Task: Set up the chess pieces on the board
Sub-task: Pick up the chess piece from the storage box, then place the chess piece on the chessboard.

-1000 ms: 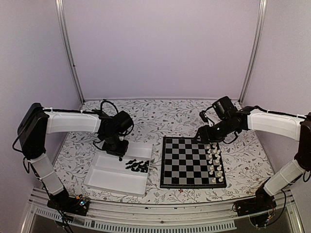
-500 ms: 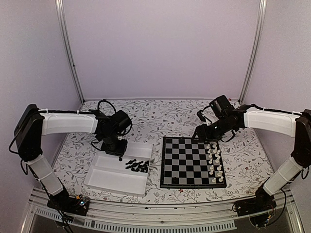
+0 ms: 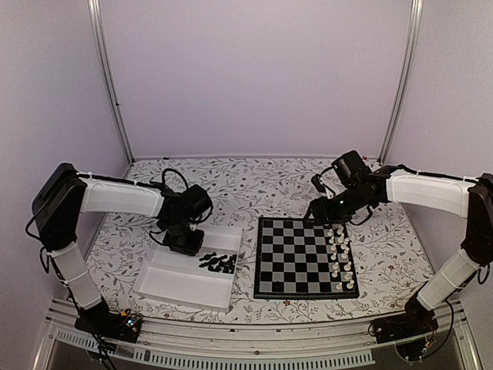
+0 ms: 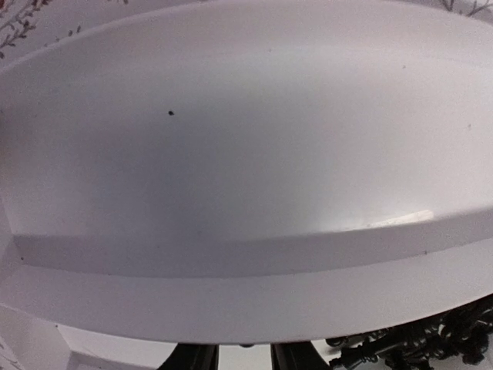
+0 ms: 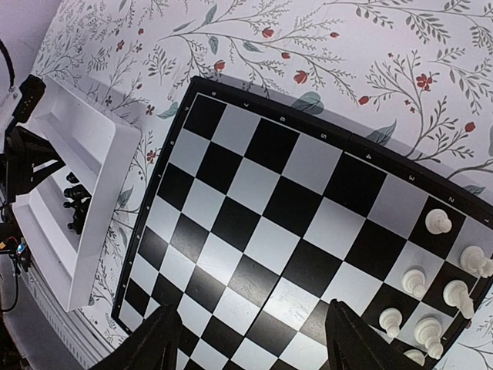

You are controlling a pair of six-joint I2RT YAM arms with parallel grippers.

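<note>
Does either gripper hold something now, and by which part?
The right gripper is open, holding nothing. The left gripper, over the tray, holds nothing either.

On my feed the tray [image 4: 246, 254] looks like smooth white plastic with a soft sheen, a highlight glinting along its wall. The board [image 5: 254, 193] is glossy and faintly scratched on its lighter squares. The black chess pieces [image 3: 218, 263] read as shiny plastic. The desk [image 5: 347, 46] wears a matt floral-printed covering.

Board [image 3: 296, 258] left, middle squares bare; white pieces [image 3: 341, 258] crowd right 2 columns. Tray [image 3: 173, 289] wall stands between chess pieces [image 3: 218, 263] and board.
</note>
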